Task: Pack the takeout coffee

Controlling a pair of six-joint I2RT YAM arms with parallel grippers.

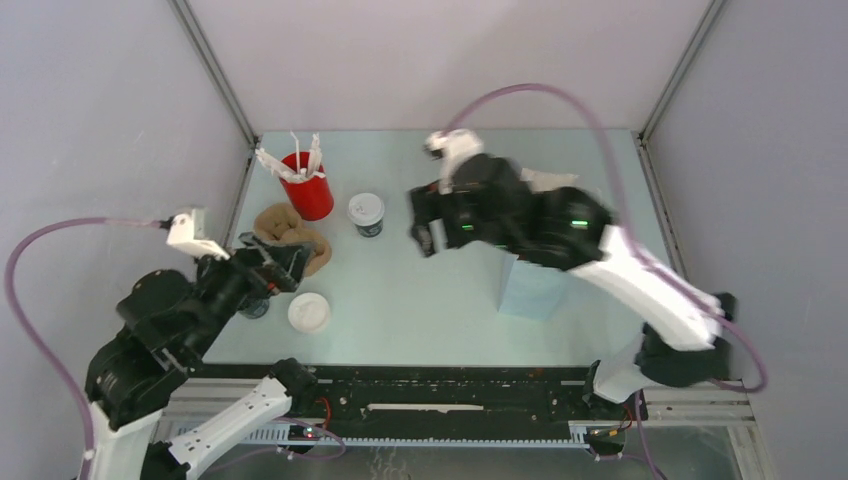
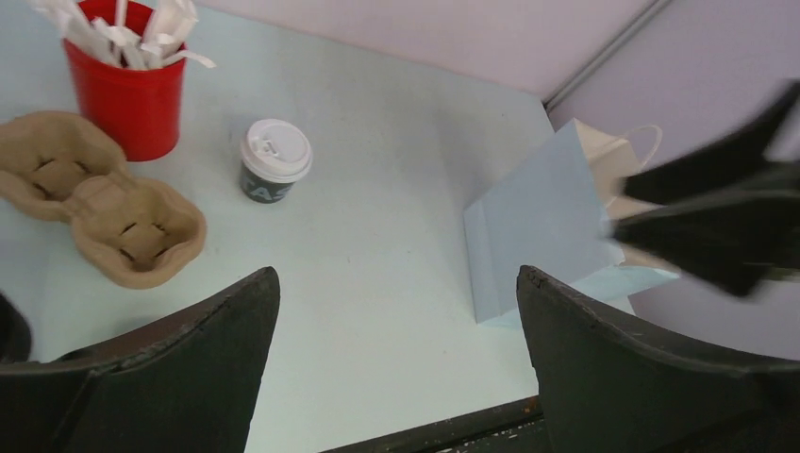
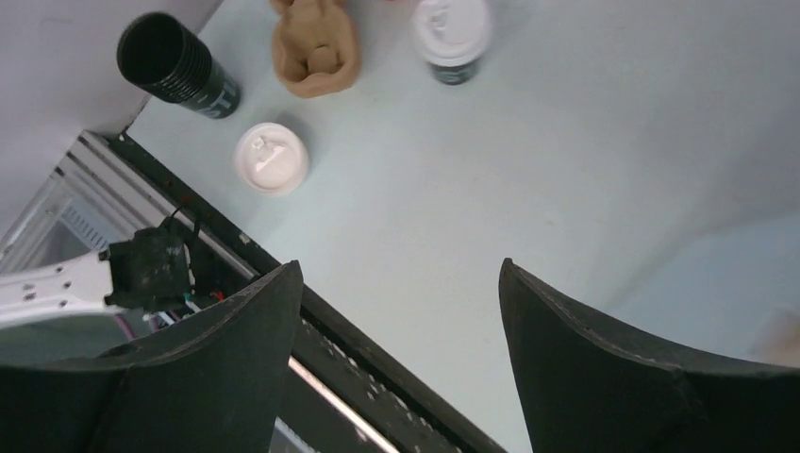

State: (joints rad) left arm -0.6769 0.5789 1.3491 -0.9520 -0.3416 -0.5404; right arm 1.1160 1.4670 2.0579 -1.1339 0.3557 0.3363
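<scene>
The takeout coffee (image 1: 367, 214), a small black cup with a white lid, stands upright at the back middle of the table; it also shows in the left wrist view (image 2: 274, 162) and at the top of the right wrist view (image 3: 453, 33). A light blue paper bag (image 1: 530, 288) stands right of centre, partly hidden under the right arm; the left wrist view shows it too (image 2: 542, 222). My left gripper (image 1: 283, 264) is open and empty (image 2: 396, 276), near the left edge, well short of the coffee. My right gripper (image 1: 425, 228) is open and empty (image 3: 401, 269), raised to the right of the coffee.
A red cup of white cutlery (image 1: 305, 185) and a brown pulp tray (image 1: 295, 238) sit at the back left. A stack of open black cups without lids (image 3: 179, 68) and a loose white lid (image 1: 308, 312) lie near the front left. The table's front edge has a black rail (image 1: 450, 385).
</scene>
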